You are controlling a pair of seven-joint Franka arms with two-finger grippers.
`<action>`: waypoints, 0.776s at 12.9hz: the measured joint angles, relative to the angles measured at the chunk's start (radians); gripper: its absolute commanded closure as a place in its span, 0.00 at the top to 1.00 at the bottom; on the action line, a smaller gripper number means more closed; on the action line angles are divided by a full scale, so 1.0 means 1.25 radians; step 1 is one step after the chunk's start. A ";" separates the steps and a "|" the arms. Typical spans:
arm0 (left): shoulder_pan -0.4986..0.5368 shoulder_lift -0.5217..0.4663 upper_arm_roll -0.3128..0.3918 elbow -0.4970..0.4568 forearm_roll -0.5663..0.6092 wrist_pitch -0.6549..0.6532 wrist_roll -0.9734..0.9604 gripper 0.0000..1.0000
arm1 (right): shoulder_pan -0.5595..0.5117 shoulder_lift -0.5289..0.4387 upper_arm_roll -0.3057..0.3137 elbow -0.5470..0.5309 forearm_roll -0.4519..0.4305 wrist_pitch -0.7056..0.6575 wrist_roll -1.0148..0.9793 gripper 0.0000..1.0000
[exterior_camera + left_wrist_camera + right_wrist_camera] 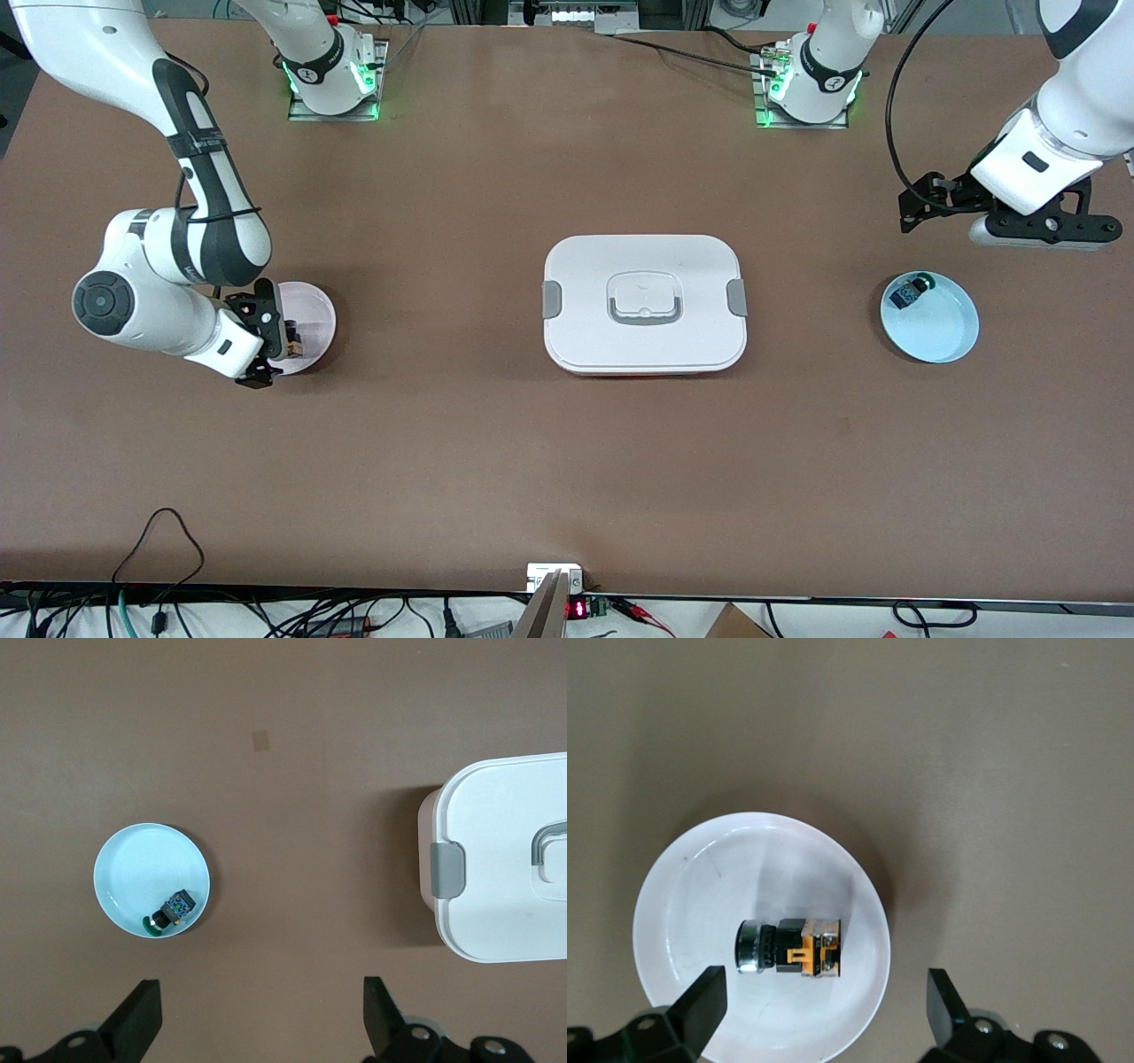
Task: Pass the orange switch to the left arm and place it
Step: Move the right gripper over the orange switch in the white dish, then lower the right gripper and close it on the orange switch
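Note:
The orange switch (793, 948), orange-bodied with a black cap, lies on its side in a small white plate (682, 895). In the front view the switch (295, 341) and its plate (314, 306) sit toward the right arm's end of the table. My right gripper (824, 1010) is open well above the plate, its fingers not yet either side of the switch and not touching it; it also shows in the front view (273, 341). My left gripper (259, 1019) is open and empty, held over bare table by the light blue plate (939, 332); it also shows in the front view (926, 202). The white box (644, 304) stands mid-table.
The light blue plate (133, 870) holds a small blue-and-black component (173, 911), also seen in the front view (908, 292). The box (505, 868) has grey side clips and a grey handle. Cables run along the table edge nearest the front camera.

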 measured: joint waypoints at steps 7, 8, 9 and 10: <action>0.000 0.000 -0.007 0.000 0.000 -0.002 -0.001 1.00 | -0.018 0.001 -0.001 -0.112 0.000 0.140 -0.080 1.00; 0.000 0.000 -0.008 0.000 0.000 -0.004 -0.001 1.00 | -0.019 0.001 -0.001 -0.115 0.000 0.145 -0.080 1.00; 0.000 0.000 -0.008 0.000 0.000 -0.005 -0.001 1.00 | -0.020 0.001 -0.001 -0.117 0.001 0.149 -0.080 1.00; 0.000 0.000 -0.008 0.000 0.000 -0.005 -0.001 1.00 | -0.022 0.001 -0.001 -0.120 0.001 0.154 -0.080 1.00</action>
